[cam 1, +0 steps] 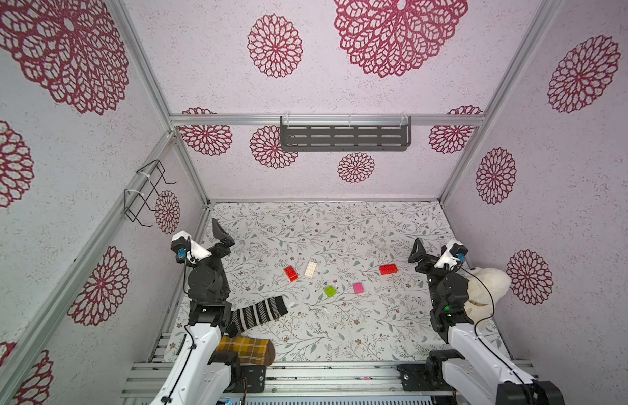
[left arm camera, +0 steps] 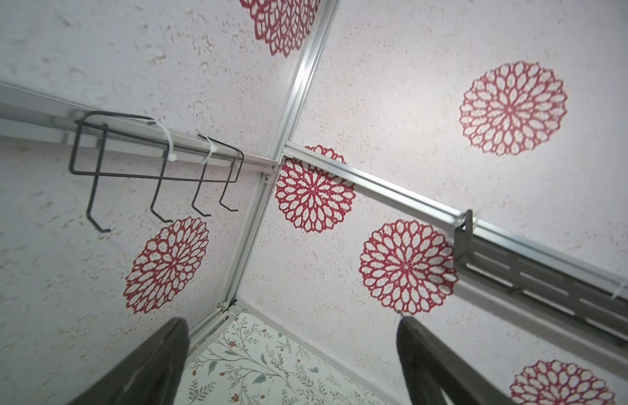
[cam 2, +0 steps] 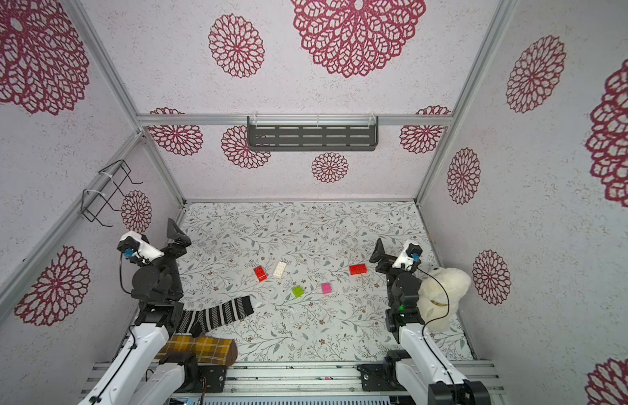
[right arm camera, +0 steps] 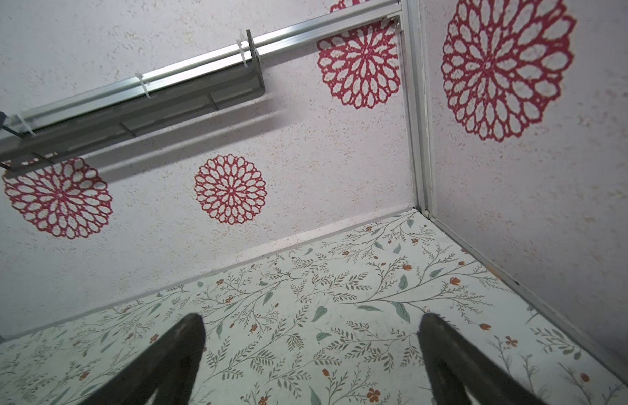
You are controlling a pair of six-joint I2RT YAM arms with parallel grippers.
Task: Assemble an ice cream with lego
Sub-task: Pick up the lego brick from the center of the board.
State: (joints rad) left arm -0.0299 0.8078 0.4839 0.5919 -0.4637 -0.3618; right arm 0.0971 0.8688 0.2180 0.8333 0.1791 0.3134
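Between the two claws, five loose lego bricks (cam 2: 279,269) lie on the table (cam 1: 340,336). Nothing is joined, so there's no ice cream yet.
Both arms sit folded at their own sides, wrists tipped up. The left gripper (left arm camera: 291,357) and right gripper (right arm camera: 312,340) each gape wide and empty, aimed at the back wall rather than the bricks. One red brick (cam 1: 388,269) lies closest to the right gripper, just inward and below. The cream-white brick (cam 1: 311,269) and second red brick (cam 1: 291,273) sit close together roughly midway between the claws, with the lime green brick (cam 1: 329,291) and pink brick (cam 1: 358,288) behind the fingertips, toward the arm bases. Opening step, I'd say: a claw must tip down, reach in and square its jaws across one brick.
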